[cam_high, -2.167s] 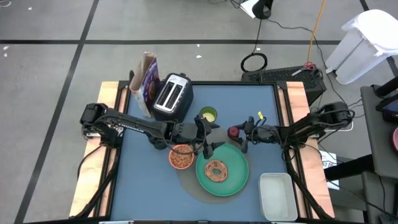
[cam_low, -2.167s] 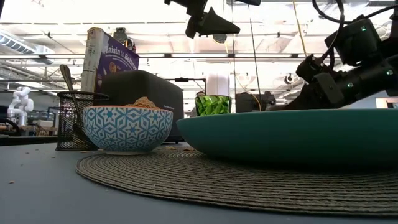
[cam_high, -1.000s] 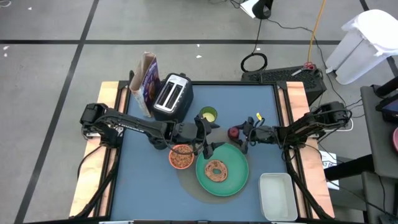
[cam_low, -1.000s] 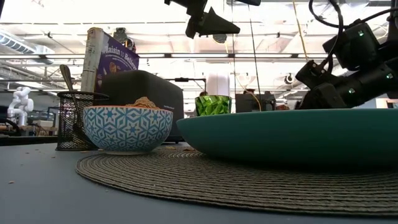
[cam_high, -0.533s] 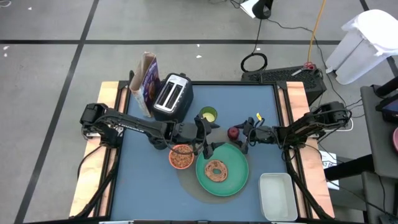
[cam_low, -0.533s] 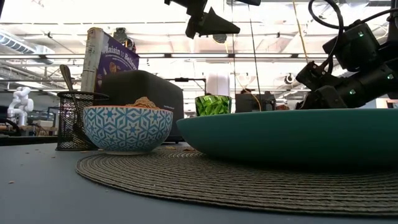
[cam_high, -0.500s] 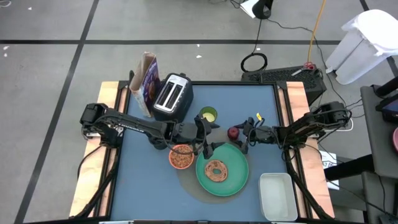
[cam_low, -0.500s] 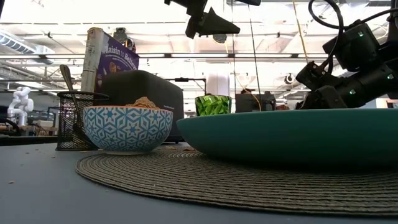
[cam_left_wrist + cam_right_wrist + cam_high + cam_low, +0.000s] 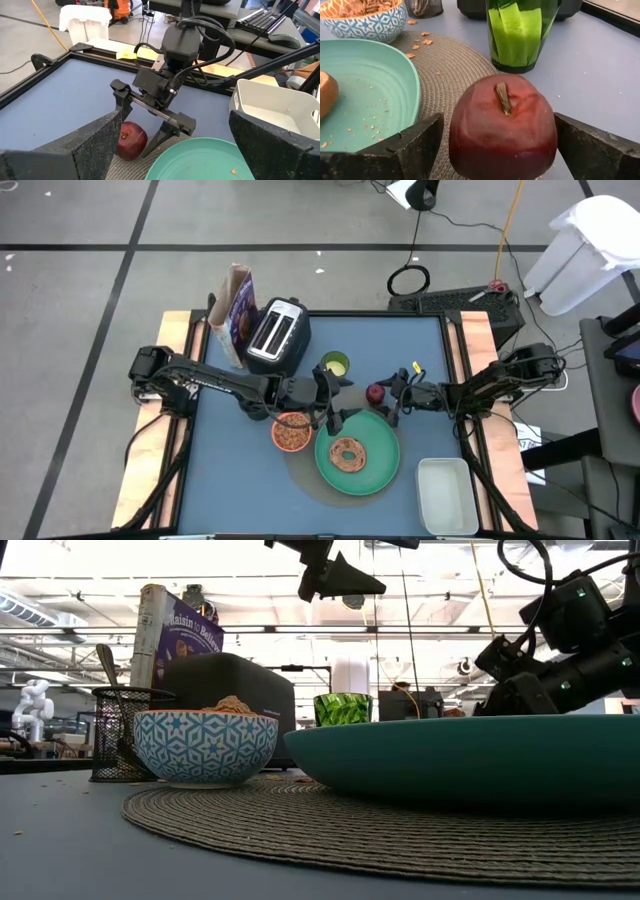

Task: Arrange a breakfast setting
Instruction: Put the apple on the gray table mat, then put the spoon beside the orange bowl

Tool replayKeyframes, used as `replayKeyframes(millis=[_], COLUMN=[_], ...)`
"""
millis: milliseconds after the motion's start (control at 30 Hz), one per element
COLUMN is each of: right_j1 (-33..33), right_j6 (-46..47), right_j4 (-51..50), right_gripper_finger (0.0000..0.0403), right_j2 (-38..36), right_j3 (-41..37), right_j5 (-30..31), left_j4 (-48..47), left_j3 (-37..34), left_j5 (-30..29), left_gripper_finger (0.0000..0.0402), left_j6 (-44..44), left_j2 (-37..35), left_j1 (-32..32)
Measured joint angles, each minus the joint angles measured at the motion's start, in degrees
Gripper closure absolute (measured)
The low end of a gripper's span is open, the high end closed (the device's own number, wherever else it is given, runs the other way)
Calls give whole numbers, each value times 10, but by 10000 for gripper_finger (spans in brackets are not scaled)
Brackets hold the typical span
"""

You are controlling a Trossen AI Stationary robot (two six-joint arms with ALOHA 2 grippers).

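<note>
A dark-red fruit (image 9: 502,131) stands stem up at the far edge of the round woven mat (image 9: 451,70). The open fingers of my right gripper (image 9: 390,400) stand on either side of it, with a gap on each side. The green plate (image 9: 375,470) lies on the mat and carries the brown bagel (image 9: 347,452). The patterned bowl (image 9: 291,434) of cereal sits left of the plate. My left gripper (image 9: 335,402) hangs open high above the plate's far-left rim. The spoon (image 9: 105,662) stands in a mesh cup. The purple cereal box (image 9: 238,315) stands at the far left.
A dark toaster (image 9: 278,335) stands beside the cereal box, with a green glass (image 9: 335,365) to its right. A white tub (image 9: 445,495) sits at the near right corner. Raised black rails (image 9: 50,60) edge the blue table top.
</note>
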Motion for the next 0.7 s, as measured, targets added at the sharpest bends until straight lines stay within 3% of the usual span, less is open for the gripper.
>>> replayKeyframes(millis=[700], right_j1=[0], right_j6=[-14], right_j4=[-1], right_gripper_finger=[45], right_j2=[-110], right_j3=[0], right_j5=[0], left_j4=[0], left_j3=[0], left_j5=[0], left_gripper_finger=[27], left_j6=[-7], left_j2=[0], left_j1=[0])
